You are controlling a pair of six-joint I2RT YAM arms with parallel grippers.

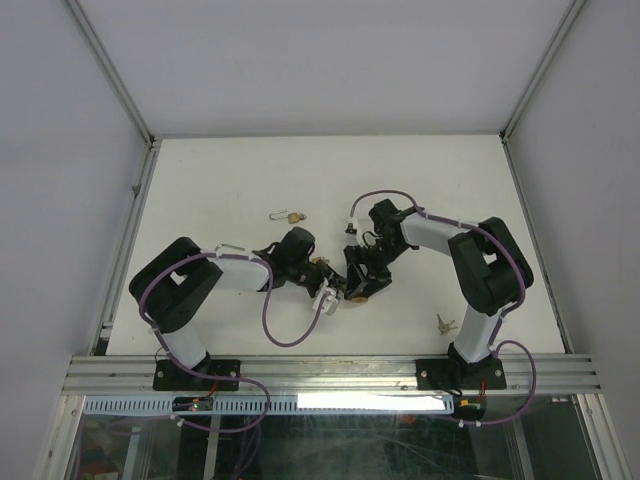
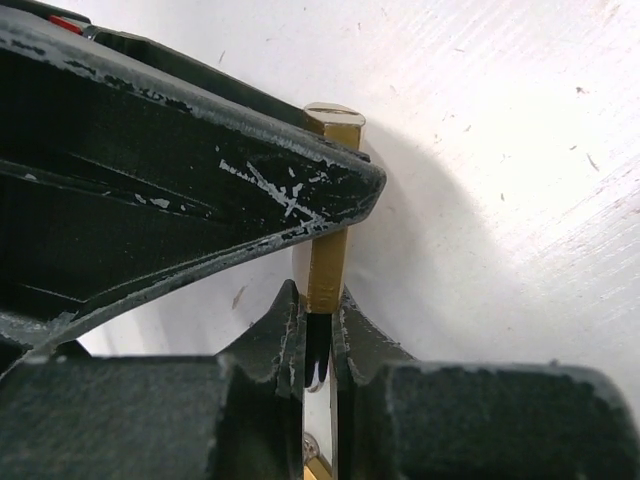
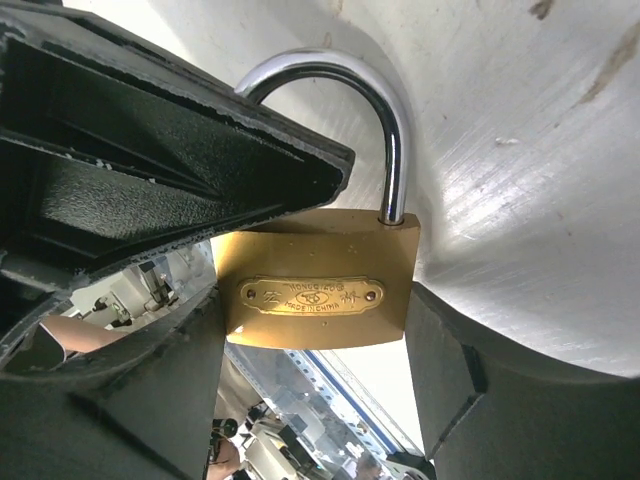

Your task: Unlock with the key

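A brass padlock (image 3: 315,280) with a chrome shackle (image 3: 392,130) is held above the table's middle, where the two arms meet. My right gripper (image 3: 315,312) is shut on the sides of its body. My left gripper (image 2: 318,300) is shut on a thin dark part at the end of the padlock (image 2: 328,265) seen edge-on, which looks like the shackle. The left gripper hides the shackle's left leg in the right wrist view. In the top view the left gripper (image 1: 328,293) and right gripper (image 1: 357,287) touch at the padlock (image 1: 354,295). A small silver key (image 1: 445,322) lies near the right arm's base.
A second small brass lock (image 1: 291,216) with a metal loop lies on the white table (image 1: 200,190) behind the left arm. Metal rails (image 1: 330,372) run along the near edge, and grey walls close in the left, right and back sides.
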